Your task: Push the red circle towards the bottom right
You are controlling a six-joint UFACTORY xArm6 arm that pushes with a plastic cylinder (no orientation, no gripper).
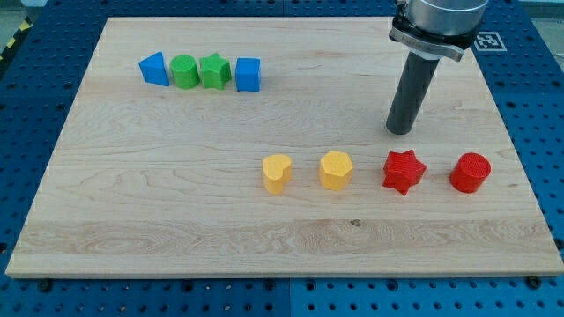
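The red circle (470,173) is a red cylinder at the view's right, near the board's right edge. A red star (404,171) stands just to its left. My tip (401,130) rests on the board above the red star, up and to the left of the red circle, touching neither block.
A yellow heart (277,173) and a yellow hexagon (336,170) stand left of the red star. At the upper left is a row: blue triangle (154,69), green circle (184,71), green star (214,71), blue cube (248,74). The wooden board (176,220) ends close to the red circle's right.
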